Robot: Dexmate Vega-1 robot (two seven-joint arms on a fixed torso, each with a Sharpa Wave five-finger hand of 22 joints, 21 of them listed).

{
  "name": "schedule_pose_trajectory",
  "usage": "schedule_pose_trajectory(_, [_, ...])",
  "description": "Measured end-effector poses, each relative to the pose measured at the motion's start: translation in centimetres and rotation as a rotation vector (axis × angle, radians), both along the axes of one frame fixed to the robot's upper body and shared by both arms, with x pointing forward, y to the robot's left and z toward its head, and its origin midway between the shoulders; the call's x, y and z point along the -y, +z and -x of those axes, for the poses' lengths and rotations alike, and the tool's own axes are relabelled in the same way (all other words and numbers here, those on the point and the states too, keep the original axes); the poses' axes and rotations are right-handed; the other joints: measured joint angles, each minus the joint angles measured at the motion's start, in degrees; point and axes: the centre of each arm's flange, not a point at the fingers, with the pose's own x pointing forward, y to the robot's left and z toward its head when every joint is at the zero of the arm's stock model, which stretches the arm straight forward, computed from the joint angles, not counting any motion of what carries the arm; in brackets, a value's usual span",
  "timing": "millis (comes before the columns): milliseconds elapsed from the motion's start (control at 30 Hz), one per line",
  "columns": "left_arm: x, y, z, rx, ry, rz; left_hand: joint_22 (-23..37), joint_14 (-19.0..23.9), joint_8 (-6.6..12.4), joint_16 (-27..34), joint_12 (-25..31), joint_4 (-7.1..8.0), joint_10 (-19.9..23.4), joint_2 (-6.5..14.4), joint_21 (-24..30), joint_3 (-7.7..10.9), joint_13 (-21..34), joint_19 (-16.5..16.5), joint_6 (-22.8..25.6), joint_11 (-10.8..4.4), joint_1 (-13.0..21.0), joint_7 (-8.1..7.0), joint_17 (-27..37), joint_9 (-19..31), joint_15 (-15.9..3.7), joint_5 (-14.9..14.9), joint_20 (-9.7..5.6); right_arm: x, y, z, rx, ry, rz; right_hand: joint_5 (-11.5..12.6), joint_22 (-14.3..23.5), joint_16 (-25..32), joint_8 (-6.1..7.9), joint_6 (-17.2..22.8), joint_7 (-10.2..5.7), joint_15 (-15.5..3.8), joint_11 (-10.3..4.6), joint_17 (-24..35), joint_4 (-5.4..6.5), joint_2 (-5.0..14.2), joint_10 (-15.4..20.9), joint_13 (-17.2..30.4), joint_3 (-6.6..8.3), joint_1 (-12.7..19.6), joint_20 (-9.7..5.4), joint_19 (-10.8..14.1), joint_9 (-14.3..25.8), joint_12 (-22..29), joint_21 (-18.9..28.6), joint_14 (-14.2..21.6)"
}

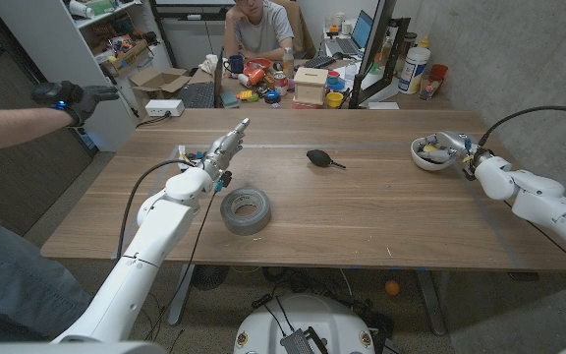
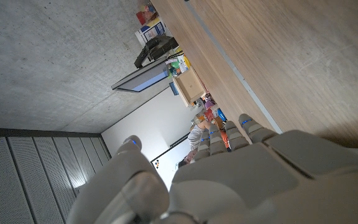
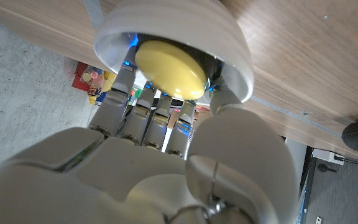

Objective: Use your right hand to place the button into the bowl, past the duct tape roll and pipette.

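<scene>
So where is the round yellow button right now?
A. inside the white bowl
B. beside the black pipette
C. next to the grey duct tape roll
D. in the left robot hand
A: the round yellow button sits inside the white bowl, with the right robot hand reaching into it.

The left arm extends from the near left corner over the table, its left hand (image 1: 222,149) raised with fingers straight, close together and pointing toward the far edge, holding nothing. The right arm reaches in from the right side, forearm angled toward the far right area. The right hand (image 1: 453,147) has its fingers (image 3: 143,109) extended forward and slightly apart.
</scene>
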Motion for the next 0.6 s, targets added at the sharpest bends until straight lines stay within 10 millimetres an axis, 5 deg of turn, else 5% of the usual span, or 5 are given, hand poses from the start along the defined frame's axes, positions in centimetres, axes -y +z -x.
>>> schedule_pose_trajectory(167, [0.22,0.09,-0.35,-0.004,-0.003,-0.002,0.0,0.0,0.0,0.0,0.0,0.0,0.0,0.2,0.0,0.0,0.0,0.0,0.2,0.0,0.2,-0.21,0.0,0.0,0.0,0.0,0.0,0.07,0.02,-0.14,-0.004,-0.002,-0.01,0.0,-0.1,0.0,-1.09,-2.4,-1.34,1.24,0.16,-0.3,-0.06,1.93,-2.1,0.1,-0.1,1.9,1.78,-1.1,0.0,-1.2,-0.7,-2.0])
schedule_pose_trajectory(600, [0.61,0.15,-0.77,-0.005,-0.009,-0.006,0.0,0.0,0.0,0.0,0.0,0.24,0.0,0.2,0.0,-0.24,0.0,0.0,0.2,0.0,0.2,-0.21,0.0,0.0,0.0,0.0,0.0,0.25,0.33,-0.19,-0.009,-0.015,-0.019,0.0,0.0,0.0,-2.13,-5.6,-2.73,3.45,0.38,-0.3,0.23,1.5,-4.9,0.0,-0.7,1.1,4.62,-1.9,0.0,-2.2,-1.5,-3.7])
